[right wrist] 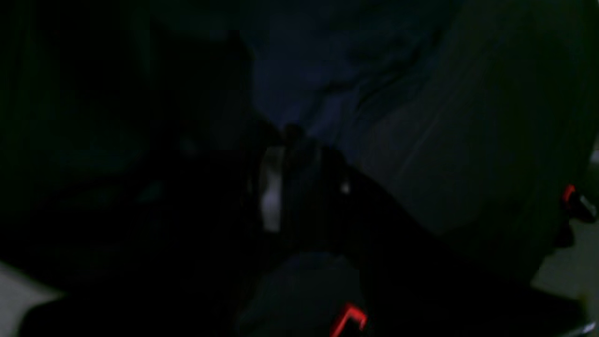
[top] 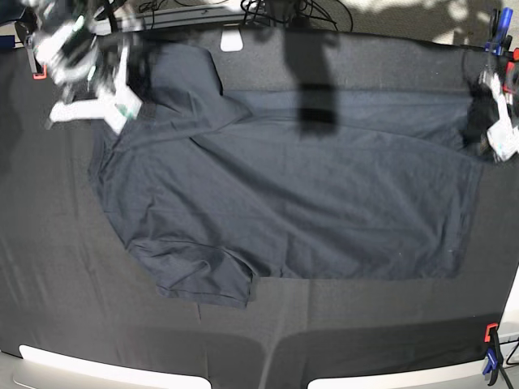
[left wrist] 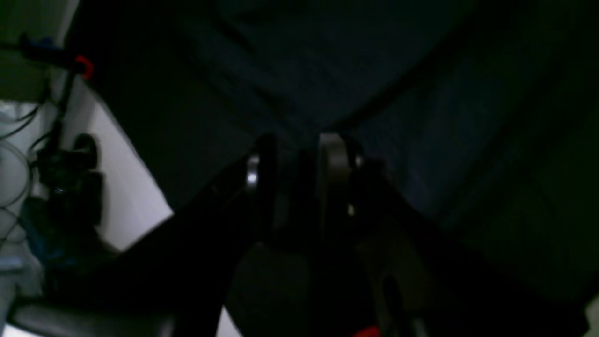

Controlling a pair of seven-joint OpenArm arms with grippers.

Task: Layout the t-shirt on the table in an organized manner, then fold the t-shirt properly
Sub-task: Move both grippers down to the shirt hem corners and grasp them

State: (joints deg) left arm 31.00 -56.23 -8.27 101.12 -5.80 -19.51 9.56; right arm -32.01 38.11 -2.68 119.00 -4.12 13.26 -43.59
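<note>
Between the two grippers the t-shirt (top: pixel 292 203) lies spread on the tabletop (top: pixel 65 308), with one sleeve toward the near edge. The left gripper (top: pixel 496 121) is at the shirt's far right end; in its wrist view the jaws stand a little apart, with dark cloth just in front of them and nothing clearly held. The right gripper (top: pixel 122 97) is at the shirt's upper left corner, but whether it is open or gripping I cannot tell.
</note>
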